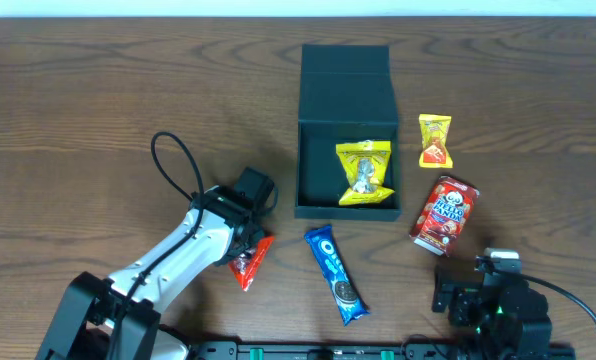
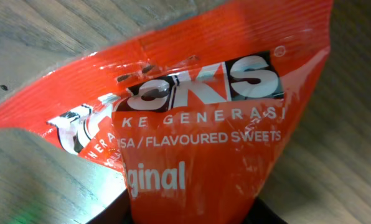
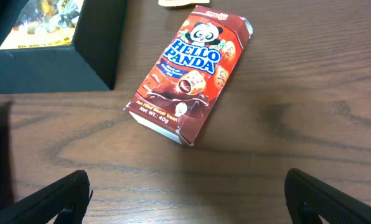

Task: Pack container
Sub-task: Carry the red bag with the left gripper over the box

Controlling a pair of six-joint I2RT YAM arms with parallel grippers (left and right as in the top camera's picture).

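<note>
Left gripper (image 1: 246, 250) closing on red packet (image 2: 204, 124), front-left of open container (image 1: 300, 160), its mouth up-right of gripper, long axis front-to-back; right gripper (image 3: 185, 202) spread empty, front-right of container by Hello Panda box (image 3: 188, 71); left looks nearer.

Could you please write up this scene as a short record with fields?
container: open, lid folded back, large yellow packet inside
outside container: small yellow packet, Hello Panda box, Oreo packet, red sweets packet
left end effector: at the red sweets packet, grip unclear
right end effector: open, empty, near Hello Panda box
</note>
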